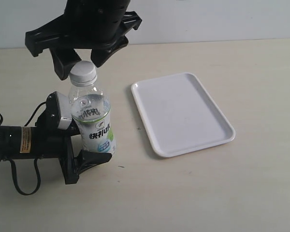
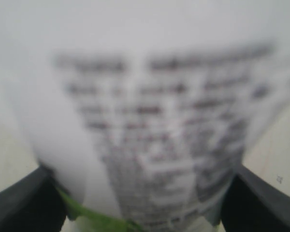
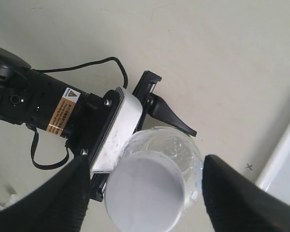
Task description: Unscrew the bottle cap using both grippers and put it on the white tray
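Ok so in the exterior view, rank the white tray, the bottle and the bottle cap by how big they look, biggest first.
Largest to smallest as they look there:
1. white tray, clearly the widest spread.
2. bottle, standing upright.
3. bottle cap, smallest, on the bottle's neck.

The bottle (image 1: 93,121) stands upright on the table (image 1: 222,193), the white tray (image 1: 181,113) lying apart at its 3 o'clock. The left gripper (image 1: 88,143), reaching in from 9 o'clock, clasps its lower half; the right gripper (image 1: 84,60) sits above at 12 o'clock, fingers (image 1: 63,65) either side of the bottle cap (image 1: 82,71).
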You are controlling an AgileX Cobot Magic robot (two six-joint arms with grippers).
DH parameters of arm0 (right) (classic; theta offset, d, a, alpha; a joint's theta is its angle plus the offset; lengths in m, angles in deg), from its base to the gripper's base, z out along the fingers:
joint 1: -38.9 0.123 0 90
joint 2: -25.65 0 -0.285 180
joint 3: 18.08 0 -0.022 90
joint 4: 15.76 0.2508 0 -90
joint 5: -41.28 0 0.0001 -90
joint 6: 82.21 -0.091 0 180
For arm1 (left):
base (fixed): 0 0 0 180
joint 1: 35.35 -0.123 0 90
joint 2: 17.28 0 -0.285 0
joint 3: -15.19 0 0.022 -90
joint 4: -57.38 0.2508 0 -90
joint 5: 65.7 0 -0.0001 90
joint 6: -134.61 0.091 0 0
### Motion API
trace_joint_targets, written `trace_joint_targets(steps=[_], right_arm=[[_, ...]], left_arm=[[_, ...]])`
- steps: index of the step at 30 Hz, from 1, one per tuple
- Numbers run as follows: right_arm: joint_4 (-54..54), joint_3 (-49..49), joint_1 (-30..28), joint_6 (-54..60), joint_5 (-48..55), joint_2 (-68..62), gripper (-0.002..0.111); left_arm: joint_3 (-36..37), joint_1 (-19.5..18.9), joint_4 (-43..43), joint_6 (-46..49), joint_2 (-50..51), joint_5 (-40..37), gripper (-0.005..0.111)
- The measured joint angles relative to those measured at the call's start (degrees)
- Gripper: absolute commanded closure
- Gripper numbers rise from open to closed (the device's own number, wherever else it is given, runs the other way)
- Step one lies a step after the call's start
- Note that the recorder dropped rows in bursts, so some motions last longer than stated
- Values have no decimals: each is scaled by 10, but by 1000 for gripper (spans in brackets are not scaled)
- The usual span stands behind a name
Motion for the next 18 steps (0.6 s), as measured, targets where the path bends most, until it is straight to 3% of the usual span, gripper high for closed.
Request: trace_joint_targets(steps=[5, 11, 14, 18], right_arm=[[-1, 0, 0, 0, 2, 0, 46], [-1, 0, 0, 1, 16, 0, 60], [-1, 0, 0, 3, 17, 0, 73], [-1, 0, 0, 33, 17, 0, 100]], left_arm=[[0, 0, 0, 0, 0, 0, 107], [0, 0, 0, 0, 0, 0, 107], [0, 0, 0, -1, 0, 0, 107], [0, 0, 0, -2, 0, 0, 107]])
